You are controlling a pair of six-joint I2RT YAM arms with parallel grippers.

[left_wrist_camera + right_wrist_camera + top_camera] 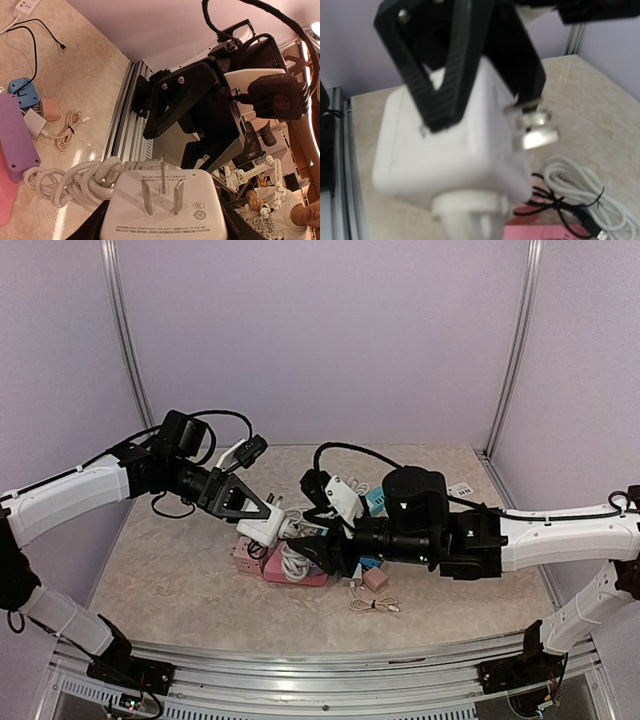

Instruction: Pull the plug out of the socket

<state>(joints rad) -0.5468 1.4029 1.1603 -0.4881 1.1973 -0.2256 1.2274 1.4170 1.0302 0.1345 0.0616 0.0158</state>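
Left gripper (265, 525) clamped on white socket adapter above pink socket (305, 578); right gripper (325, 552) gapes empty. Adapter seems light, rigid, slick: grip its flat sides.

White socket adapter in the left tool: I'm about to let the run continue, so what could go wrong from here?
1. The white socket adapter sits in the left tool with its prongs bare, and the open right tool is close in front; a forward move could knock them together.
2. Its coiled white cable trails down beside the pink power strip; lifting higher may make the cable swing.
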